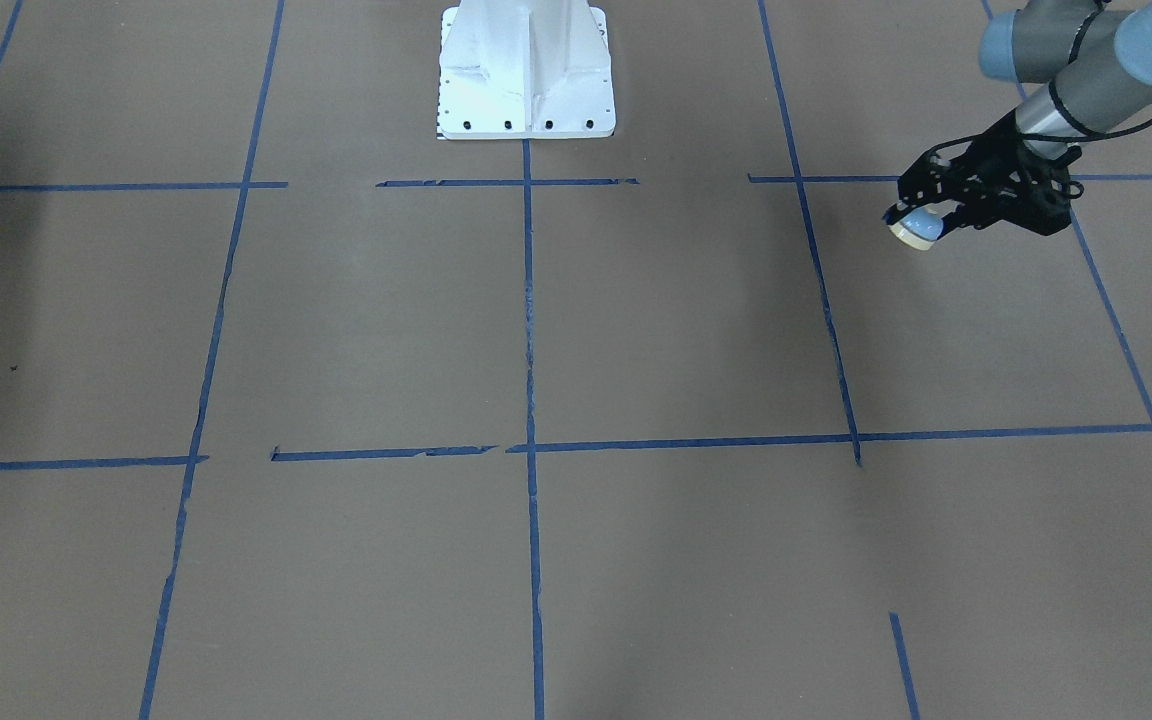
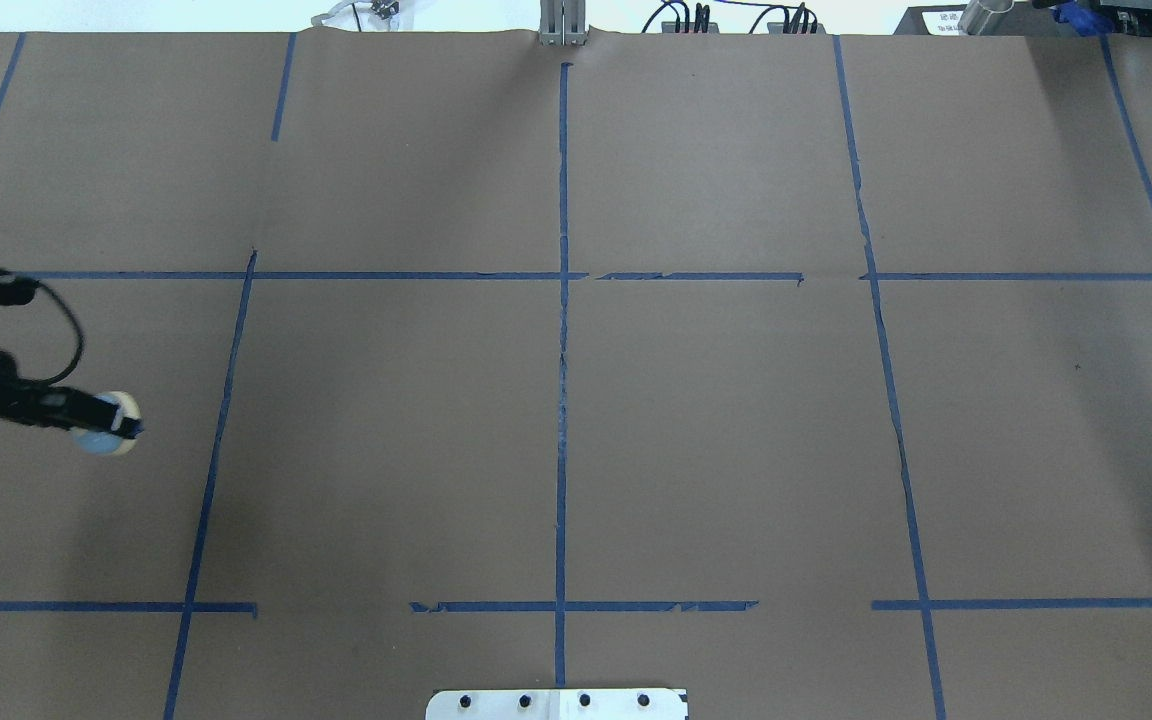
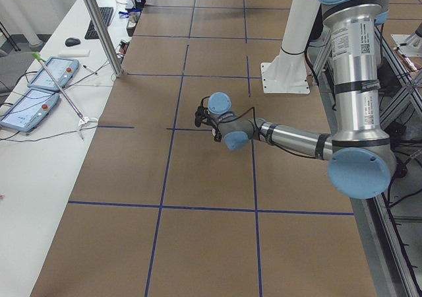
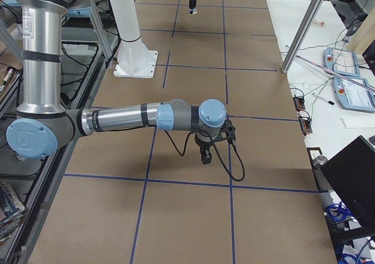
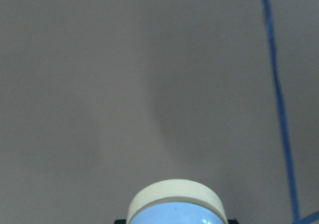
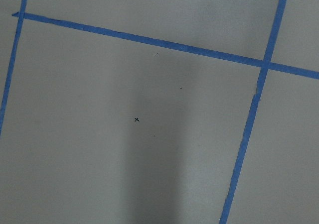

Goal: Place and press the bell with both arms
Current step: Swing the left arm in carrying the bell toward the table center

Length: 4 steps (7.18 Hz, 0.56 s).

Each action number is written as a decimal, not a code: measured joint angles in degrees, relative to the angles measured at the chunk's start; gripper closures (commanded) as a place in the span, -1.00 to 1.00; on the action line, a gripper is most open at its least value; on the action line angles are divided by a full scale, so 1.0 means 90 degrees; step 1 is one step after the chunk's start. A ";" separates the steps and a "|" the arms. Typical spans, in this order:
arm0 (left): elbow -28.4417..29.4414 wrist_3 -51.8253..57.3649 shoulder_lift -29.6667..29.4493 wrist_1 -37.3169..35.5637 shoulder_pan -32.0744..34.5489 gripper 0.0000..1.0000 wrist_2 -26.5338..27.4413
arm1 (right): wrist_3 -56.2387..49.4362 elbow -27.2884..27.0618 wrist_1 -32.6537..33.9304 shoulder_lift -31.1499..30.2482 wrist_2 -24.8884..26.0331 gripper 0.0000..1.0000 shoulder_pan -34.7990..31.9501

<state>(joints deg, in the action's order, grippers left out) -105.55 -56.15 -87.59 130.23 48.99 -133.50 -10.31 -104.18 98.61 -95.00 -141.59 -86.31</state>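
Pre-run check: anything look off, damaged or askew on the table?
Blue tape grid lines are ragged, with gaps. The left gripper holds the small light-blue dome-shaped bell tipped sideways. Nothing else stands out.

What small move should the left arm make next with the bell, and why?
Probably lower the bell, base downward, to the table: the left gripper is shut on its blue dome, and the bell seems not yet set down.

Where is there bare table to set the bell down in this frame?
Both squares flanking the centre tape line, beyond the pedestal base, are bare brown paper. Crowded only at the robot's left, where the left gripper holds the bell.
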 measured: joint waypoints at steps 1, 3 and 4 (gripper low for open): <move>0.0037 -0.0313 -0.1063 -0.1093 -0.0224 0.86 0.0023 | 0.0003 -0.0016 0.0000 -0.0008 0.0000 -1.00 0.0000; 0.0492 -0.0630 -0.3292 -0.3298 -0.0939 0.85 0.0348 | 0.0016 -0.0044 0.0002 -0.0009 -0.0002 -1.00 0.0000; 0.1116 -0.0713 -0.4223 -0.3701 -0.1239 0.85 0.0596 | 0.0025 -0.0054 0.0004 -0.0005 -0.0006 -1.00 0.0000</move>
<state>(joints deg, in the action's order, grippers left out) -95.50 -62.56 -125.60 96.92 37.84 -128.14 -10.08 -104.66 98.65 -95.04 -141.65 -86.31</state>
